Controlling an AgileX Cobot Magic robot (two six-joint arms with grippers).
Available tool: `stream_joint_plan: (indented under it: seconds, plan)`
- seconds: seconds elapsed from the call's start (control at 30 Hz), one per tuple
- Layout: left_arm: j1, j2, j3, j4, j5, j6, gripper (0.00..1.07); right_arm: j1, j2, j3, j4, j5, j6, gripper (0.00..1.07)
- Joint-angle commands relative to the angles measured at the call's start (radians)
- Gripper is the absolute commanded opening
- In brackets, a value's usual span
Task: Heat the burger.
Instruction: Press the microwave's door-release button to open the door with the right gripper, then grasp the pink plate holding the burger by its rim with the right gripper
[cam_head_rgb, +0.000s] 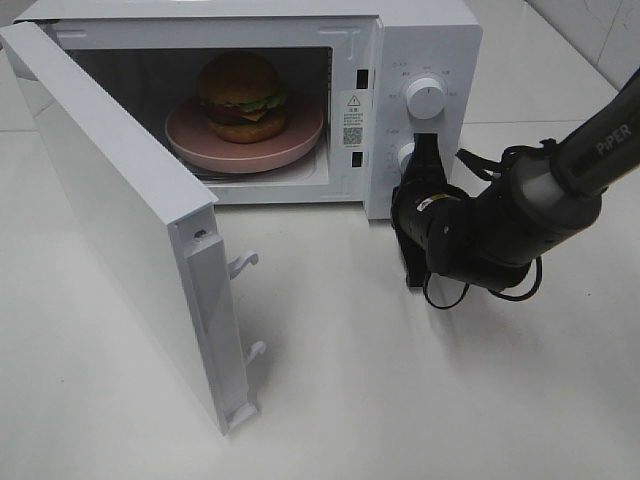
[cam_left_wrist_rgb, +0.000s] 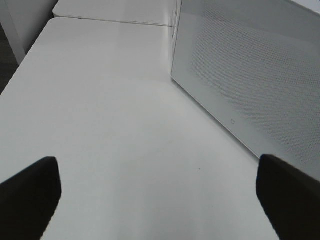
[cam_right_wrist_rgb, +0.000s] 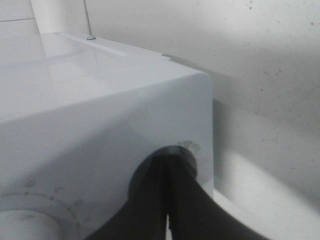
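The burger (cam_head_rgb: 243, 95) sits on a round pink plate (cam_head_rgb: 200, 145) inside the white microwave (cam_head_rgb: 420, 40). The microwave door (cam_head_rgb: 110, 200) is swung wide open to the left. My right gripper (cam_head_rgb: 422, 150) is shut, and its joined fingertips touch the lower knob (cam_head_rgb: 405, 157) on the control panel. In the right wrist view, the shut gripper (cam_right_wrist_rgb: 170, 165) meets that knob (cam_right_wrist_rgb: 187, 150). My left gripper (cam_left_wrist_rgb: 159, 175) is open with nothing between its dark fingers (cam_left_wrist_rgb: 30, 195). It hovers over the table beside the door's meshed outer face (cam_left_wrist_rgb: 250, 75). It is out of the high view.
The upper knob (cam_head_rgb: 425, 98) sits above the lower one on the panel. Two latch hooks (cam_head_rgb: 243, 263) stick out from the door's free edge. White tabletop (cam_head_rgb: 400, 400) spreads in front of the microwave, and a table edge (cam_left_wrist_rgb: 25, 60) shows in the left wrist view.
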Motion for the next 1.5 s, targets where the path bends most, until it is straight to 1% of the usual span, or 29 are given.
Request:
stream_joint_plan:
  seconds: [0.03,0.1,0.13,0.17,0.3,0.4,0.43,0.47,0.5,0.57,0.6,0.63,0.7,0.73,0.77,0.83,0.87,0.9,0.93,0.97,1.0,1.03,1.07,1.1,1.17,1.27,1.33,1.47,1.5]
  plan:
    - [0.002,-0.015,0.000,-0.007,-0.002,0.001,0.98,0.010,-0.038,-0.002,-0.092,-0.264,-0.009,0.00]
    - [0.002,-0.015,0.000,-0.007,-0.002,0.001,0.98,0.031,-0.048,0.034,-0.102,-0.171,0.030,0.00]
    - [0.002,-0.015,0.000,-0.007,-0.002,0.001,0.98,0.031,-0.048,0.034,-0.102,-0.171,0.030,0.00]
    - [0.002,-0.015,0.000,-0.007,-0.002,0.001,0.98,0.042,-0.053,0.062,-0.101,-0.149,0.052,0.00]
    - [0.002,-0.015,0.000,-0.007,-0.002,0.000,0.98,0.057,-0.071,0.103,-0.102,-0.132,0.057,0.00]
    - [0.002,-0.015,0.000,-0.007,-0.002,0.000,0.98,0.062,-0.107,0.137,-0.113,-0.065,0.048,0.00]
    - [0.002,-0.015,0.000,-0.007,-0.002,0.000,0.98,0.062,-0.137,0.163,-0.131,-0.022,0.043,0.00]
    - [0.002,-0.015,0.000,-0.007,-0.002,0.000,0.98,0.062,-0.137,0.163,-0.131,-0.022,0.043,0.00]
    - [0.002,-0.015,0.000,-0.007,-0.002,0.000,0.98,0.062,-0.169,0.188,-0.134,0.009,0.020,0.00]
    - [0.002,-0.015,0.000,-0.007,-0.002,0.000,0.98,0.062,-0.183,0.200,-0.134,0.026,0.007,0.00]
    - [0.002,-0.015,0.000,-0.007,-0.002,0.000,0.98,0.062,-0.221,0.228,-0.131,0.054,-0.035,0.00]
    - [0.002,-0.015,0.000,-0.007,-0.002,0.000,0.98,0.062,-0.221,0.228,-0.131,0.054,-0.035,0.00]
    - [0.002,-0.015,0.000,-0.007,-0.002,0.000,0.98,0.062,-0.286,0.268,-0.131,0.100,-0.120,0.00]
    - [0.002,-0.015,0.000,-0.007,-0.002,0.000,0.98,0.062,-0.286,0.268,-0.131,0.100,-0.120,0.00]
    - [0.002,-0.015,0.000,-0.007,-0.002,0.000,0.98,0.062,-0.326,0.288,-0.131,0.144,-0.187,0.01]
    - [0.002,-0.015,0.000,-0.007,-0.002,0.000,0.98,0.062,-0.344,0.293,-0.131,0.173,-0.221,0.01]
    - [0.002,-0.015,0.000,-0.007,-0.002,0.000,0.98,0.061,-0.389,0.301,-0.131,0.240,-0.320,0.02]
    - [0.002,-0.015,0.000,-0.007,-0.002,0.000,0.98,0.061,-0.389,0.301,-0.131,0.240,-0.320,0.02]
    - [0.002,-0.015,0.000,-0.007,-0.002,0.000,0.98,0.061,-0.427,0.302,-0.131,0.302,-0.432,0.02]
    - [0.002,-0.015,0.000,-0.007,-0.002,0.000,0.98,0.061,-0.450,0.302,-0.131,0.330,-0.479,0.03]
    - [0.002,-0.015,0.000,-0.007,-0.002,0.000,0.98,0.061,-0.450,0.302,-0.131,0.330,-0.479,0.03]
    - [0.002,-0.015,0.000,-0.007,-0.002,0.000,0.98,0.061,-0.489,0.302,-0.131,0.390,-0.586,0.03]
    - [0.002,-0.015,0.000,-0.007,-0.002,0.000,0.98,0.061,-0.503,0.302,-0.131,0.417,-0.645,0.03]
    - [0.002,-0.015,0.000,-0.007,-0.002,0.000,0.98,0.061,-0.503,0.302,-0.131,0.417,-0.645,0.03]
    - [0.002,-0.015,0.000,-0.007,-0.002,0.000,0.98,0.060,-0.570,0.302,-0.131,0.515,-0.852,0.04]
    - [0.002,-0.015,0.000,-0.007,-0.002,0.000,0.98,0.060,-0.584,0.302,-0.131,0.541,-0.902,0.05]
    - [0.002,-0.015,0.000,-0.007,-0.002,0.000,0.98,0.060,-0.631,0.301,-0.131,0.630,-1.041,0.05]
    - [0.002,-0.015,0.000,-0.007,-0.002,0.000,0.98,0.060,-0.660,0.301,-0.131,0.693,-1.106,0.05]
    - [0.002,-0.015,0.000,-0.007,-0.002,0.000,0.98,0.060,-0.677,0.301,-0.131,0.741,-1.136,0.05]
